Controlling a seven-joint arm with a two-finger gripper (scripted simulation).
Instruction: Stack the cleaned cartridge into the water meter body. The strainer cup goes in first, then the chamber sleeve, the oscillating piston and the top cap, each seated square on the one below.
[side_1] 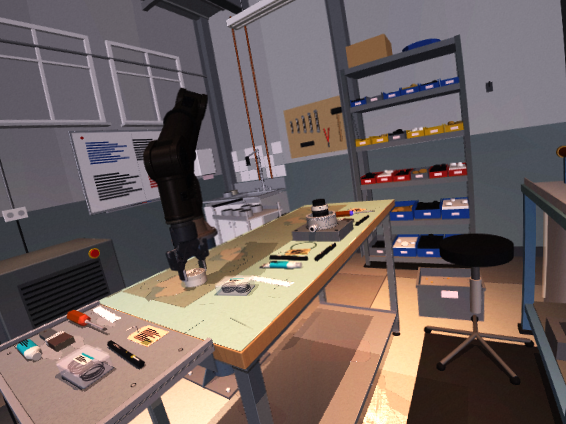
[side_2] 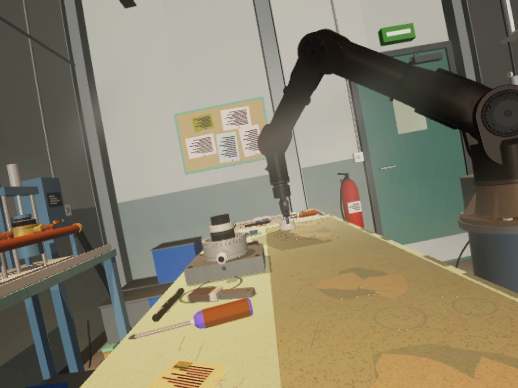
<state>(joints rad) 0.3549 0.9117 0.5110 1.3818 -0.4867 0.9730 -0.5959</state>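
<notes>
A low white round part, apparently the top cap (side_1: 194,276) (side_2: 287,224), sits on the brown mat near the bench's near end. My gripper (side_1: 191,266) (side_2: 286,216) stands directly over it, and I am still clamped around this cap, which rests on the mat. Far down the bench the water meter body (side_1: 321,221) (side_2: 224,246) sits on a grey block (side_1: 323,230), with a stack of parts rising from it, topped by a black and white cylinder (side_1: 318,205) (side_2: 221,228).
A side tray (side_1: 95,355) with small tools adjoins the bench's near end. A packet (side_1: 237,287), a tube (side_1: 281,265), black pens (side_1: 325,251) and an orange-handled screwdriver (side_2: 207,317) lie on the bench. A stool (side_1: 475,295) and shelving (side_1: 412,145) stand to the right.
</notes>
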